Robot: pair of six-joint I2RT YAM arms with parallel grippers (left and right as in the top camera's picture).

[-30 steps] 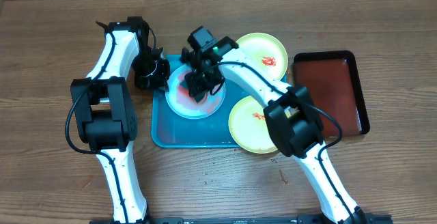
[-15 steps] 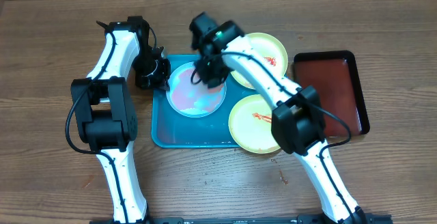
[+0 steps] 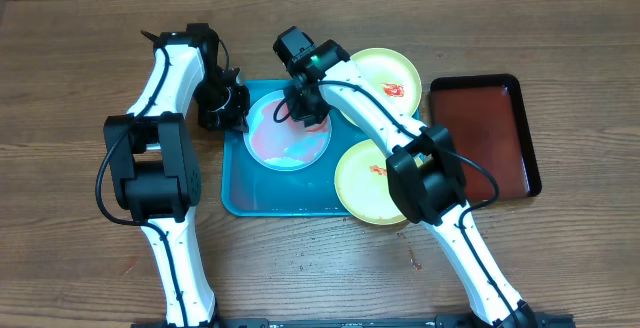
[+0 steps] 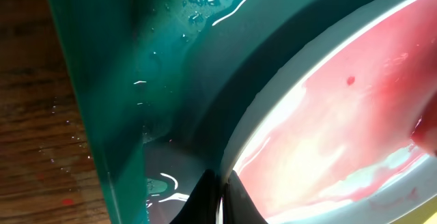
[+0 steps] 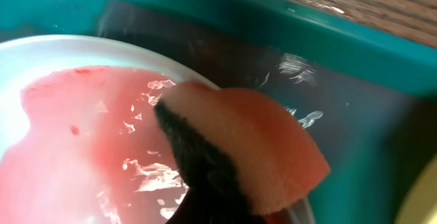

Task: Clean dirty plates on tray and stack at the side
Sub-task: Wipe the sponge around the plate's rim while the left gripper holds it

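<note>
A pale light-blue plate [image 3: 285, 136], wet with smeared red sauce, lies in the turquoise tray [image 3: 280, 194]. My left gripper [image 3: 238, 111] is shut on the plate's left rim; in the left wrist view its black fingertips [image 4: 239, 202] pinch the pale rim of the plate [image 4: 341, 128]. At the plate's upper right edge my right gripper [image 3: 308, 113] is shut on a pink sponge [image 5: 263, 149], which presses on the plate [image 5: 75, 135]. Two yellow-green plates with red smears lie to the right, one [image 3: 385, 73] at the tray's far corner and one [image 3: 365, 183] overlapping its near right edge.
A dark red-brown tray [image 3: 485, 133] with a black rim sits at the far right on the wooden table. Water drops and puddles lie on the turquoise tray floor [image 4: 184, 60]. The tray wall [image 5: 307, 39] runs close behind the sponge.
My right gripper has carried the sponge from the middle of the blue plate up to its upper right edge. The left gripper and the plate have stayed put.
</note>
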